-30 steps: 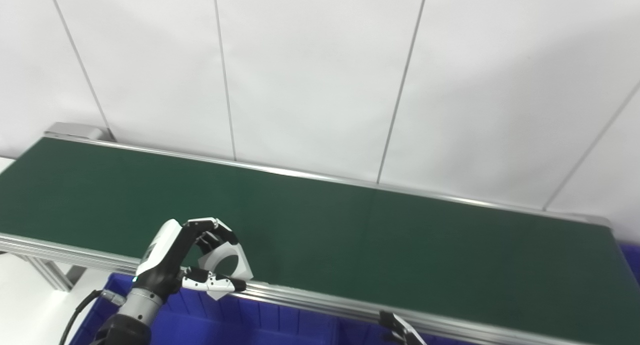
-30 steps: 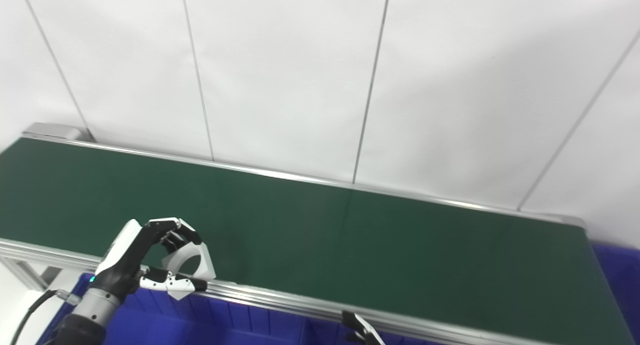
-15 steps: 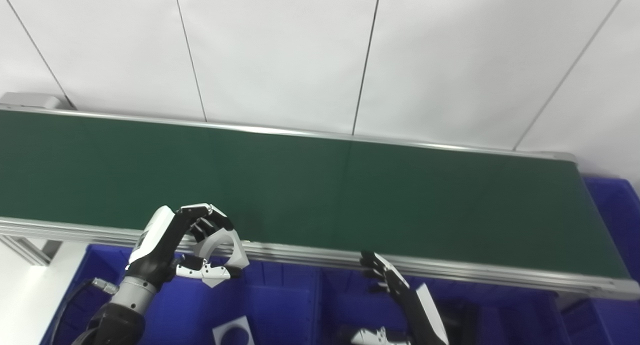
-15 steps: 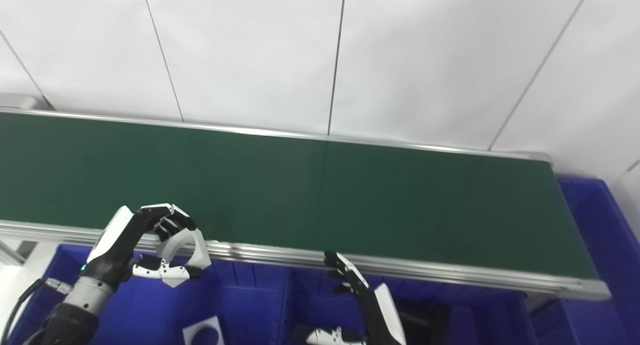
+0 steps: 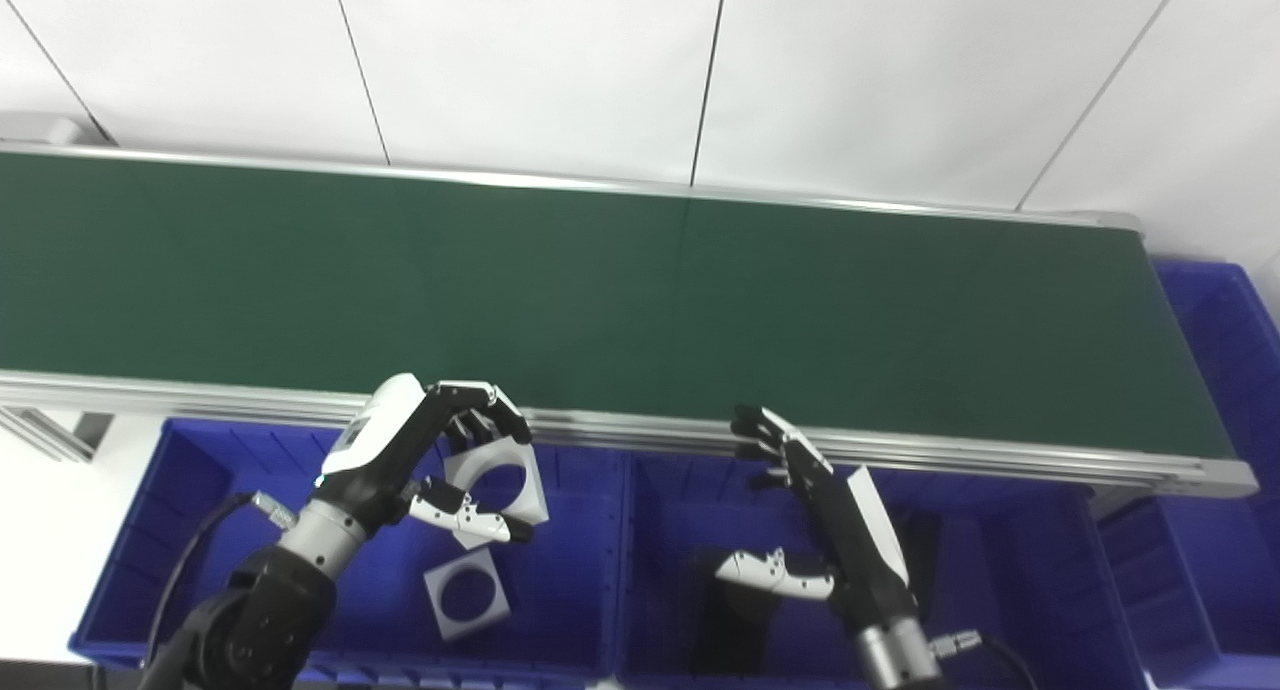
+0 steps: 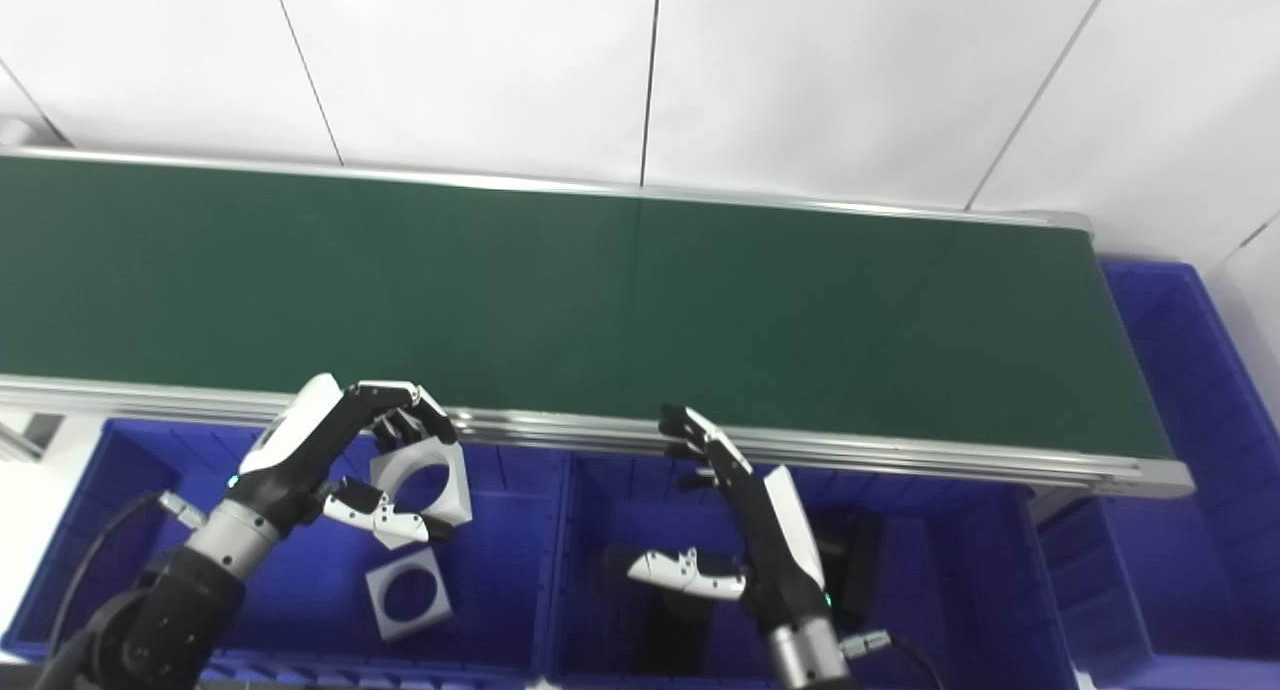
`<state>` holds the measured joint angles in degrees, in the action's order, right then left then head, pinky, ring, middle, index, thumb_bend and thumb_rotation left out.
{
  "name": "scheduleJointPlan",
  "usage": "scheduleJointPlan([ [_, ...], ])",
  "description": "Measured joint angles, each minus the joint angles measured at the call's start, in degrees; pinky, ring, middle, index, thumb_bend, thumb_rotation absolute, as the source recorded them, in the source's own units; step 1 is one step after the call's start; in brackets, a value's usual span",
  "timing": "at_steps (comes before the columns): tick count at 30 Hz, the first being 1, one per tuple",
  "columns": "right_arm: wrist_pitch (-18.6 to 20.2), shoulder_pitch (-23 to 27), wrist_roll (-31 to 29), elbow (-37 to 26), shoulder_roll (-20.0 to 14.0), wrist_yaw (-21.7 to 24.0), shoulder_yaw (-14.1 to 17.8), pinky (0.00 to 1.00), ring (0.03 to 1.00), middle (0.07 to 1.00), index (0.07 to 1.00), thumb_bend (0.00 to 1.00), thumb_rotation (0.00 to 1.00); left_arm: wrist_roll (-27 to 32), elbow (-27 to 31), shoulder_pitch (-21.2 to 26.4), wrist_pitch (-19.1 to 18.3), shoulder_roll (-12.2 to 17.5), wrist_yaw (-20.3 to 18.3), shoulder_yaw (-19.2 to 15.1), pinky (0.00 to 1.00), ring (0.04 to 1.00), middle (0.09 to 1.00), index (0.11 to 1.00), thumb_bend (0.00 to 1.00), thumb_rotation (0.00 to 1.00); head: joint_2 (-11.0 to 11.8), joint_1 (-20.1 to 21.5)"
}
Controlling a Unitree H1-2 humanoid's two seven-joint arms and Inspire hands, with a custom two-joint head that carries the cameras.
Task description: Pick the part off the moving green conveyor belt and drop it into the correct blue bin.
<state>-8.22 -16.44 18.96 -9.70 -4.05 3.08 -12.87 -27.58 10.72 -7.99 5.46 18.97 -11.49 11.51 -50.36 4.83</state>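
Note:
My left hand (image 5: 420,460) is shut on a white square part with a round hole (image 5: 497,480) and holds it above the left blue bin (image 5: 170,530), just in front of the conveyor's near rail. The same part shows in the right eye view (image 6: 425,482). A second white square part with a hole (image 5: 465,595) lies on the floor of that bin, below the held one. My right hand (image 5: 830,515) is open and empty, fingers spread, above the middle blue bin (image 5: 960,570). The green conveyor belt (image 5: 620,290) carries nothing.
Dark parts (image 5: 725,620) lie in the middle bin under my right hand. Another blue bin (image 5: 1215,330) stands past the belt's right end. A white panelled wall (image 5: 640,70) rises behind the belt. The aluminium rail (image 5: 620,432) runs between belt and bins.
The camera has tilted down, bringing the bins into view. My left hand has carried the white part off the belt's edge and over the left bin. My right hand has come into view, open.

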Motion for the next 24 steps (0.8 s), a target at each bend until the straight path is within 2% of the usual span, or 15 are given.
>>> scheduleJointPlan([
  [7,0.15,0.08,-0.34,-0.75,-0.17,0.11,0.15,0.64,0.767,0.823,0.858,0.81,0.37,-4.59,-0.03,0.00,-0.91,1.59,-2.30,2.86,0.45,0.434,0.486,0.518,0.50,0.00,-0.97,-0.35],
  [10,0.29,0.08,-0.33,-0.91,-0.15,0.12,0.22,0.64,0.765,0.819,0.853,0.82,0.38,-8.76,-0.01,0.11,-1.20,2.07,-2.97,4.59,0.57,0.471,0.491,0.501,0.50,0.00,-1.15,-0.35],
  [11,0.43,0.08,-0.32,-1.06,-0.13,0.12,0.23,0.64,0.765,0.819,0.853,0.82,0.38,-10.12,0.03,0.18,-1.36,2.44,-3.44,5.15,0.57,0.471,0.491,0.501,0.50,0.00,-1.15,-0.35],
  [13,0.50,0.07,-0.18,-1.30,-0.09,0.11,0.25,0.63,0.763,0.817,0.853,0.82,0.38,-13.58,0.72,0.27,-2.30,3.17,-4.86,6.19,0.70,0.600,0.498,0.495,0.51,0.00,-1.24,-0.35],
  [15,0.49,0.07,0.06,-1.37,-0.06,0.10,0.25,0.63,0.765,0.817,0.853,0.81,0.39,-16.86,1.53,0.56,-3.12,3.95,-6.84,7.25,0.73,0.631,0.496,0.498,0.52,0.00,-1.24,-0.53],
  [16,0.49,0.07,0.08,-1.38,-0.05,0.09,0.24,0.64,0.765,0.817,0.854,0.81,0.38,-18.51,2.14,0.74,-3.58,4.38,-7.90,7.76,0.76,0.664,0.584,0.498,0.52,0.04,-1.24,-0.53],
  [18,0.49,0.06,0.08,-1.39,-0.04,0.09,0.24,0.64,0.764,0.817,0.851,0.81,0.38,-20.94,2.93,1.20,-4.68,4.76,-9.77,8.36,0.79,0.707,0.680,0.497,0.51,0.07,-1.32,-0.70],
  [21,0.48,0.05,0.08,-1.39,0.17,0.06,0.24,0.63,0.763,0.817,0.850,0.81,0.38,-22.41,3.03,1.53,-5.47,4.75,-11.14,8.55,0.79,0.721,0.708,0.498,0.51,0.09,-1.32,-0.62],
  [22,0.48,0.03,0.08,-1.38,0.30,-0.01,0.23,0.63,0.765,0.820,0.852,0.81,0.38,-22.42,3.04,1.53,-5.50,4.75,-11.25,8.53,0.80,0.726,0.718,0.603,0.64,0.24,-1.41,-0.53],
  [23,0.48,0.03,0.09,-1.38,0.40,-0.04,0.21,0.64,0.765,0.820,0.853,0.81,0.38,-22.06,3.11,1.53,-5.50,4.76,-11.35,8.48,0.81,0.734,0.730,0.677,0.73,0.34,-1.41,-0.44],
  [24,0.49,0.03,0.10,-1.39,0.45,-0.04,0.18,0.64,0.766,0.821,0.853,0.81,0.38,-21.84,3.30,1.52,-5.49,4.80,-11.50,8.45,0.81,0.737,0.735,0.702,0.76,0.38,-1.41,-0.44],
])
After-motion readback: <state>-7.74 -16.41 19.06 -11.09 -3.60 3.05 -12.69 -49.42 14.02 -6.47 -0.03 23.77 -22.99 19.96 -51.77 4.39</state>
